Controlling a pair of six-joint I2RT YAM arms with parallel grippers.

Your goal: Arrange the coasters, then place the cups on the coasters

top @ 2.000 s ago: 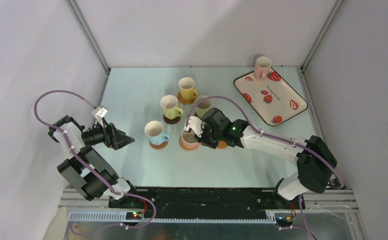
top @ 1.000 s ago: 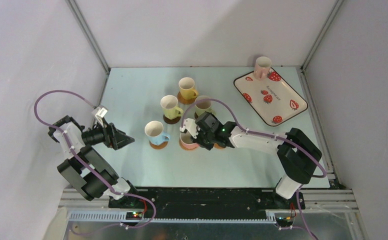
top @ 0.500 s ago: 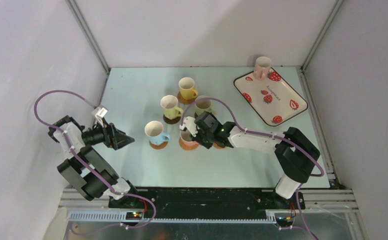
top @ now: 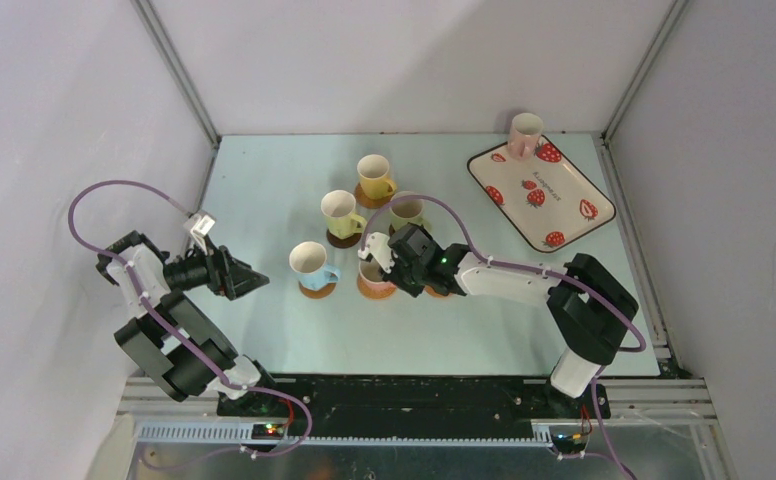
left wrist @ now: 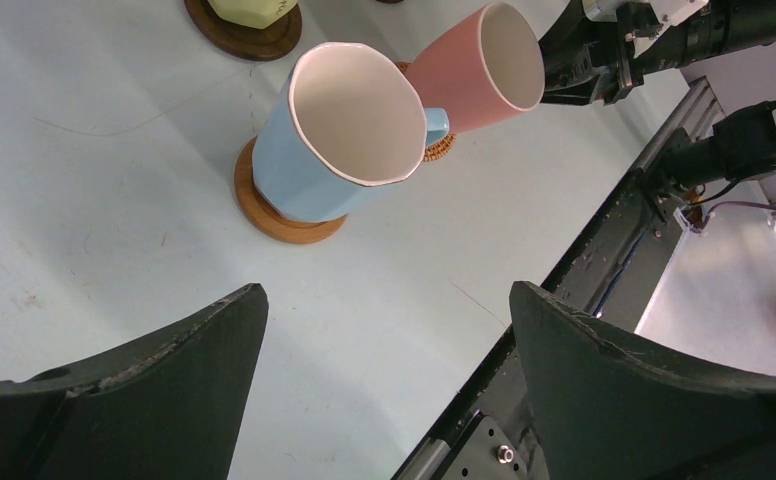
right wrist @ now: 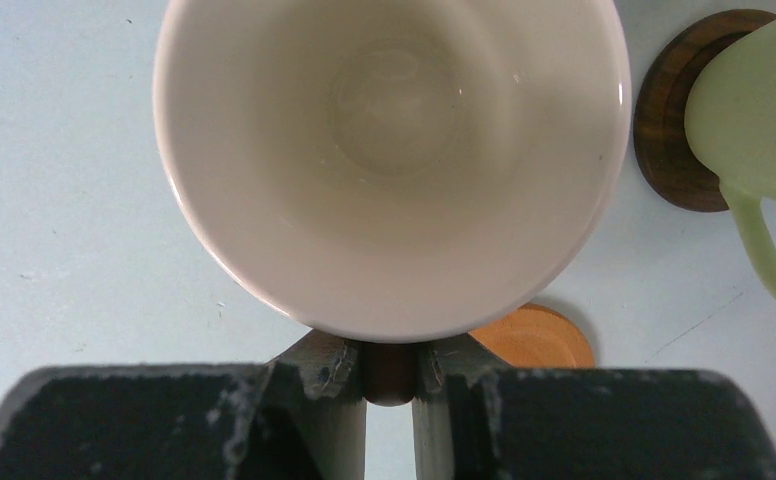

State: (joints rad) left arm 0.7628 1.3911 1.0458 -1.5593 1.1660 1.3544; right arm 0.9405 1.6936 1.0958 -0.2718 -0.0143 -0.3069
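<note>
Top external view shows the right tool [top: 392,266], drawn slightly left over the last two seconds and now nearly motionless, pinched almost shut on the handle of the pink handled mug [top: 372,272], which sits over a thin orange-tan round coaster [top: 374,292]. Whether it touches cannot be told, but release looks near, leaving only the second pink mug [top: 524,135] at the corner of the strawberry-print cream tray [top: 564,215].
</note>
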